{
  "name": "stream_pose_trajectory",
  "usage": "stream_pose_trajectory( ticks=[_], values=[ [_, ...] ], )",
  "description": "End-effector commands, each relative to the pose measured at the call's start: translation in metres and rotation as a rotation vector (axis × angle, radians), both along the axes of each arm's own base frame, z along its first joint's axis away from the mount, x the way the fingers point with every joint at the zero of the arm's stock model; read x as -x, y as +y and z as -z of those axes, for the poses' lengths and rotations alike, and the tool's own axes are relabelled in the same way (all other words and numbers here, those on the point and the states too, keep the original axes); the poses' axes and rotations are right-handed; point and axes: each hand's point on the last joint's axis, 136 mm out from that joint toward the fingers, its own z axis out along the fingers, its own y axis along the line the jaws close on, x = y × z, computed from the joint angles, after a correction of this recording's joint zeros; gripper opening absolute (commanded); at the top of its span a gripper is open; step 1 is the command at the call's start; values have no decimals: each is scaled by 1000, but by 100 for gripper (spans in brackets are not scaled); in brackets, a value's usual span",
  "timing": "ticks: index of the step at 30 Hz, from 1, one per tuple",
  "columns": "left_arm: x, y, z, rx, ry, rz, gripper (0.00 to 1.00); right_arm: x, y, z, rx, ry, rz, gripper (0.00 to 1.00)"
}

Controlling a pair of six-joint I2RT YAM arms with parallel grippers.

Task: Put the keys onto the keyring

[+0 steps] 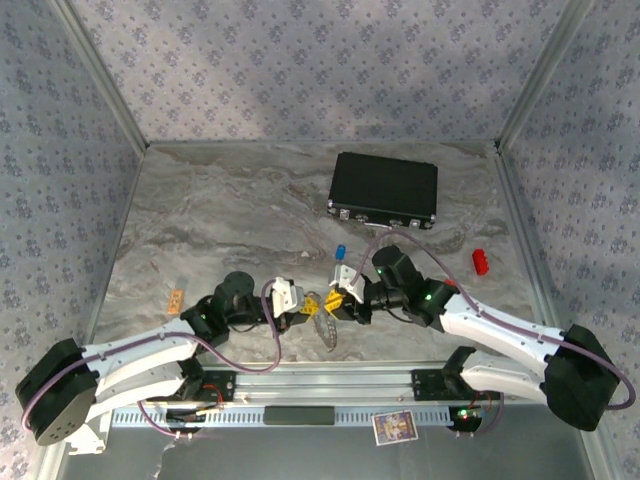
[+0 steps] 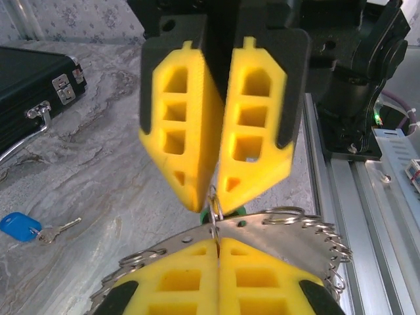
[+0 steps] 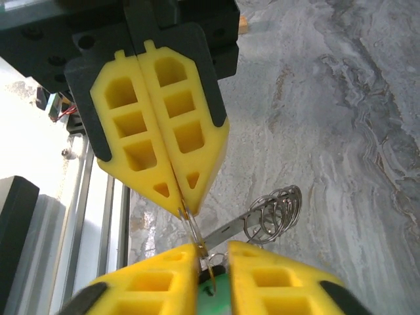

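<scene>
My left gripper (image 2: 218,244) is clamped tight on the edge of the keyring (image 2: 298,239). Its flat metal band runs out sideways from my fingertips, with small loops fanned along the rim. My right gripper (image 3: 213,251) faces it nose to nose, jaws pinched narrow above the green key (image 3: 213,290), as far as I can judge. A small wire loop (image 2: 213,202) sits right between the two sets of tips, with the green key below them. The blue key (image 2: 16,225) lies on the table (image 2: 98,164), well apart, nearer my right arm.
</scene>
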Motion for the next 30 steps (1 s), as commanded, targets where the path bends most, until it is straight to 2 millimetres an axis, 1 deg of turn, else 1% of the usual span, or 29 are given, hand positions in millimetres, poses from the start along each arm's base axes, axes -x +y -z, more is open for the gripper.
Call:
stream_pose_trajectory(
  ticks=[1,2,3,5,7,8,10,15,24,28,30],
  values=[
    [1,-2,-9,43,-10,5,0,2,3,-14,-61,-8,-21,10],
    [1,-2,-9,42,-11,3,1,3,3,-15,-62,-7,-29,7],
    [0,-2,-9,41,-12,-2,5,4,4,-17,-63,-8,-37,4],
    [-1,-2,-10,38,-9,-8,8,5,4,-17,-59,-6,-48,0],
    [-1,-2,-10,31,-8,-8,14,6,4,-18,-54,-8,-57,0],
    [-1,-2,-10,21,-6,-6,21,6,4,-20,-49,-12,-63,0],
    [-1,-1,-8,-12,-6,-3,25,6,3,-22,-27,-18,-66,0],
    [1,-1,-10,-46,-28,21,24,7,0,-20,71,-41,-84,0],
    [-2,-6,-13,-64,-50,39,26,12,5,-13,188,-64,-138,0],
    [2,-8,-15,-58,-51,68,21,11,7,-12,217,-78,-145,0],
    [4,-9,-15,-63,-44,84,16,12,9,-13,214,-84,-151,0]
  ],
)
